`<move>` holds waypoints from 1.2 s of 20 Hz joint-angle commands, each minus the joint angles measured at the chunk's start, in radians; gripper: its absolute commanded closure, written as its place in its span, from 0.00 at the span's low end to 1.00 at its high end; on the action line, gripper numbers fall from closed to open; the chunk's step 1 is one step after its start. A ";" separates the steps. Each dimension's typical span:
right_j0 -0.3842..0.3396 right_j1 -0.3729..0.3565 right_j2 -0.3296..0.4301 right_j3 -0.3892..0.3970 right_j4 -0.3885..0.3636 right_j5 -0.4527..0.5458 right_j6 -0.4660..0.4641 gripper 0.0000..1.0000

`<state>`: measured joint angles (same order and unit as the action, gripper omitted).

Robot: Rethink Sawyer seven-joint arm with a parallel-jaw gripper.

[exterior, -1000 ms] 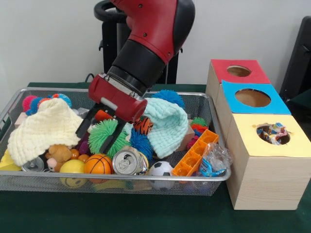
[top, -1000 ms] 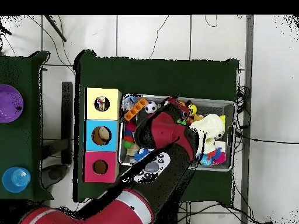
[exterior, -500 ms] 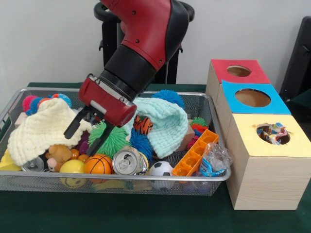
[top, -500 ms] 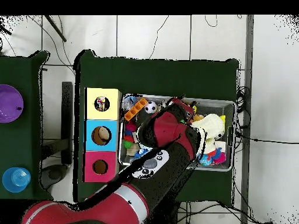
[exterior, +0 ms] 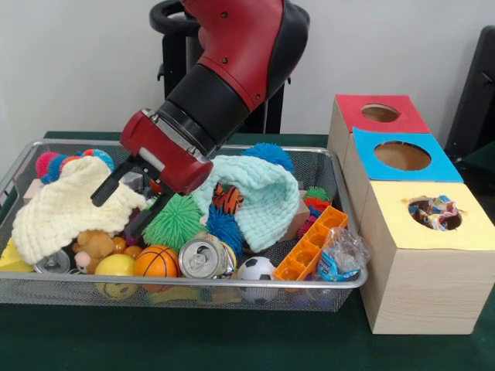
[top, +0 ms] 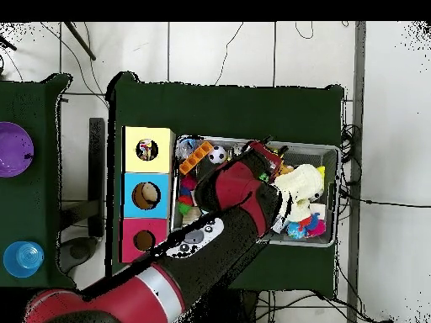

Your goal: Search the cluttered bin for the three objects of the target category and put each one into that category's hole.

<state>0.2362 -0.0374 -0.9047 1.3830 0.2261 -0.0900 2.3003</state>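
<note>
My gripper (exterior: 121,206) hangs open over the left half of the wire bin (exterior: 232,283), with nothing between its black fingers. One finger (exterior: 105,188) lies over the edge of a cream cloth (exterior: 62,207); the other is beside a green spiky ball (exterior: 176,224). Three wooden boxes stand to the right, with a red-topped hole (exterior: 380,113), a blue-topped hole (exterior: 402,155) and a yellow-topped hole (exterior: 433,212) that holds a colourful wrapper. In the overhead view the arm covers much of the bin (top: 330,151) and the gripper (top: 268,156) sits near its far rim.
The bin also holds a mint cloth (exterior: 263,193), blue spiky ball (exterior: 224,229), basketball (exterior: 156,261), drink can (exterior: 203,257), soccer ball (exterior: 257,269), orange tray (exterior: 309,243), plastic bag (exterior: 340,253), yellow ball (exterior: 114,267) and teddy (exterior: 94,243). A purple bowl (top: 13,150) and blue cup (top: 23,258) stand on a side table.
In the front view the gripper has swung left and slightly up, from above the green spiky ball to the cream cloth's edge. It stayed open and empty.
</note>
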 commanded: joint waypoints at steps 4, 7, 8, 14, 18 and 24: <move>0.032 0.124 -0.071 -0.093 0.102 0.052 0.099 0.00; 0.043 0.138 -0.094 -0.094 0.103 0.074 0.089 0.00; 0.056 0.156 -0.118 -0.090 0.116 0.073 0.097 0.00; 0.082 0.221 -0.217 -0.092 0.165 0.088 0.112 0.00; 0.112 0.265 -0.304 -0.062 0.205 0.177 0.136 0.00; 0.110 0.267 -0.342 -0.080 0.174 0.346 0.102 0.00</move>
<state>0.3549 0.1722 -1.2261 1.3792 0.3634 0.0429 2.3003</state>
